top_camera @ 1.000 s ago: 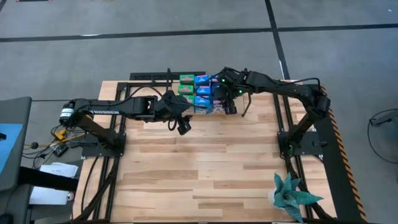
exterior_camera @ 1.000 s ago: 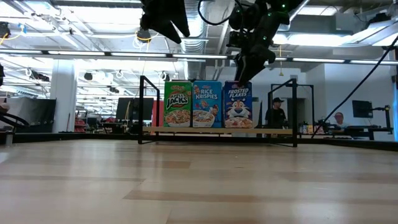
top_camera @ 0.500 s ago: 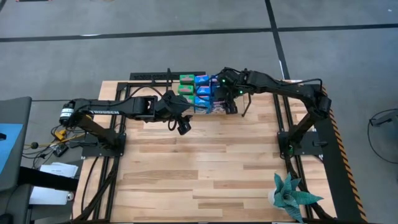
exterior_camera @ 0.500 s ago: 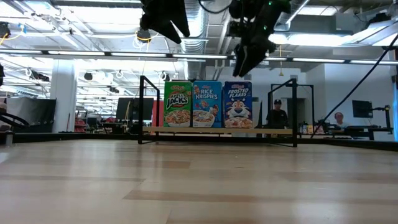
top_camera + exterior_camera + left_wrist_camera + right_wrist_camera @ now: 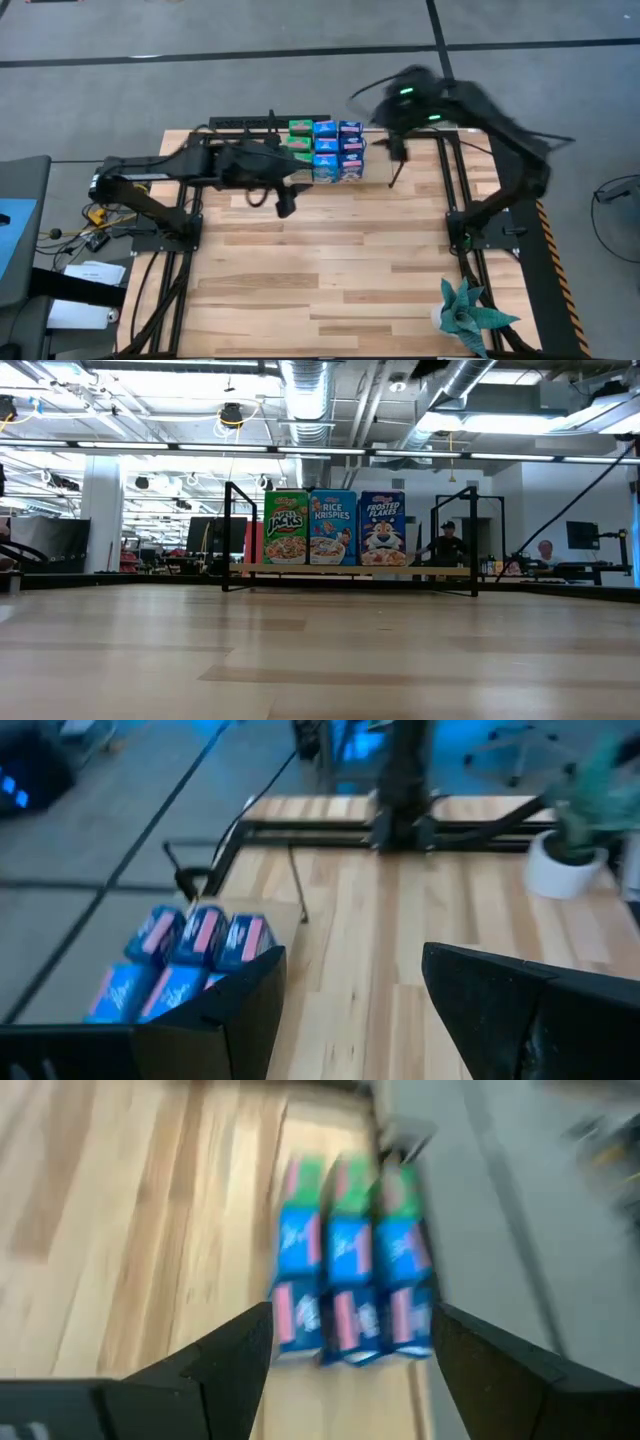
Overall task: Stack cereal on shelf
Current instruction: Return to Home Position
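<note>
**Cereal block on the shelf, both grippers empty**

Here's the shelf (image 5: 350, 569) at the far edge of the worktop (image 5: 330, 270), mid-span, with black wire uprights (image 5: 228, 535) at either end. On it the cereal (image 5: 325, 150) stands packed in one block with the boxes touching. Green ones are on the left, light blue in the middle, dark blue on the right (from worktop level the front trio reads Apple Jacks, Rice Krispies, Frosted Flakes, all upright).

The left gripper (image 5: 283, 206) hangs over bare wood just near and left of the block and apart from it. Its fingers (image 5: 240, 1010) are spread wide with nothing between them. The right gripper (image 5: 352, 1320) is up high off the shelf's right end, looking down on three rows of three boxes. Its fingers (image 5: 215, 1355) are spread too and carry nothing.

A potted plant (image 5: 465, 318) sits at the near right corner. A person (image 5: 447, 540) stands in the room beyond the shelf.
</note>
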